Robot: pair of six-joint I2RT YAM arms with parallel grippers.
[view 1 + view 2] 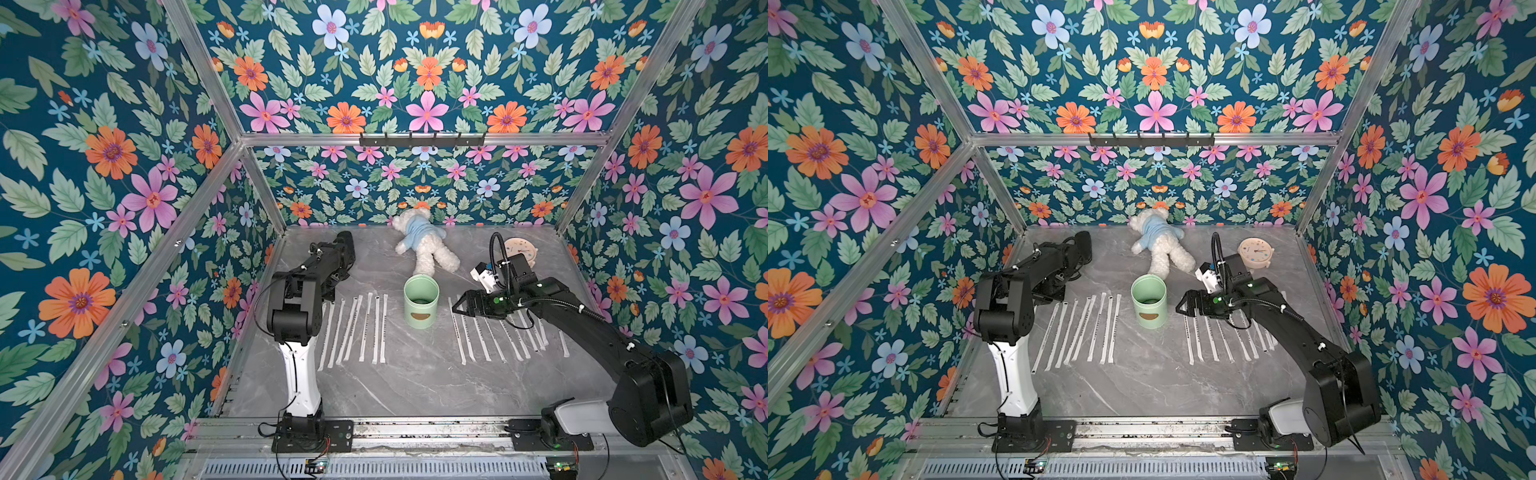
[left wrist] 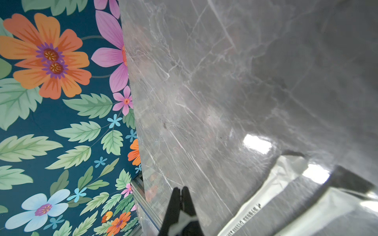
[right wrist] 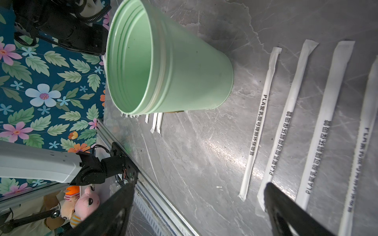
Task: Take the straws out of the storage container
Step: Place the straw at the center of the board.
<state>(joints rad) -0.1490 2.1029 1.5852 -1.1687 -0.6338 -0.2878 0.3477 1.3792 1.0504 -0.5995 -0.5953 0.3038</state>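
Note:
The storage container (image 1: pixel 421 301) (image 1: pixel 1149 301) is a mint-green cup standing upright in mid-table, and no straw shows inside it (image 3: pixel 169 67). The straws lie flat on the table in two rows. One row (image 1: pixel 357 332) (image 1: pixel 1084 328) is left of the cup, the other (image 1: pixel 490 336) (image 1: pixel 1221 336) right of it. My right gripper (image 1: pixel 457 309) (image 1: pixel 1181 309) (image 3: pixel 198 186) hovers open just right of the cup, over the far ends of the right row, with nothing between its fingers. My left gripper (image 2: pixel 181 189) is shut on a straw, low over bare table near the left wall. A straw end (image 2: pixel 266 194) lies beside it.
A white teddy bear in a blue shirt (image 1: pixel 424 245) lies behind the cup. A round pinkish clock (image 1: pixel 519 249) stands at the back right, behind my right wrist. My folded left arm (image 1: pixel 307 274) sits at the left. A metal rail (image 1: pixel 374 428) edges the table's front.

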